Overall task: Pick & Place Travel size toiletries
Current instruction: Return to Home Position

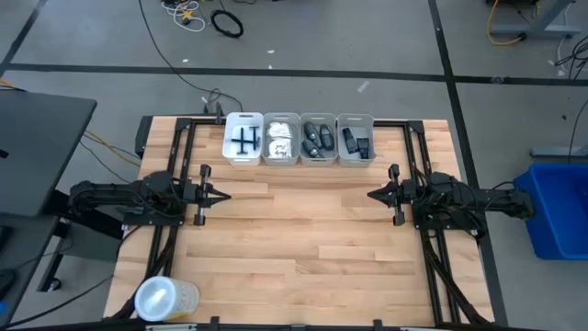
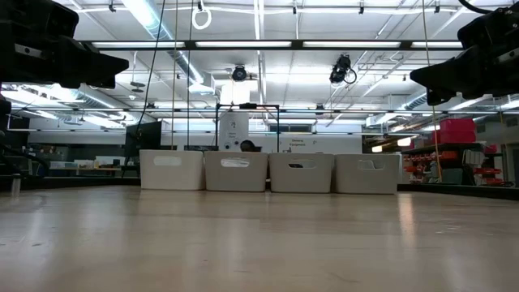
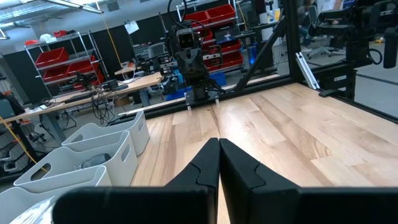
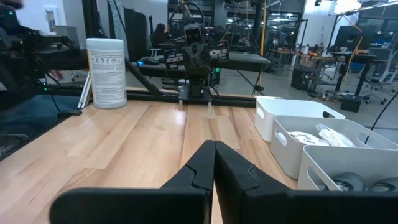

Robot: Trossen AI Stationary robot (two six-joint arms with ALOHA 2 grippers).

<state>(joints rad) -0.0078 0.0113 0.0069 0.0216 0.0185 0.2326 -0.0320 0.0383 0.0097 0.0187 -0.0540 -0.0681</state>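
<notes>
Judging the step: the sorting looks finished to me and only the home pose is left, because no toiletry lies on the bare tabletop (image 1: 303, 239).
Left end effector: the left end effector (image 1: 220, 196) hovers over the left side of the tabletop and points toward the middle. Its fingers are pressed together and carry nothing.
Right end effector: the right end effector (image 1: 371, 195) mirrors it on the right side, also clenched and empty.
Reason for this pose: the two tips face each other, well apart and away from the bins, so I think you cannot knock anything from here.
Razors: the dark blue razors (image 1: 243, 141) lie in the white bin (image 1: 244, 116), the first of the row at the far edge.
Packets: the white packets (image 1: 279, 142) lie in the gray bin (image 1: 281, 164) just beside it.
Containers: the dark containers (image 1: 318, 139) lie in the two other gray bins (image 1: 356, 116), so each kind has its own place.
Tub: the clear round tub (image 1: 165, 299) stands at the near corner on the left arm's side, well apart from the row.
Advice: you should check that both arms are level before you stop.
</notes>
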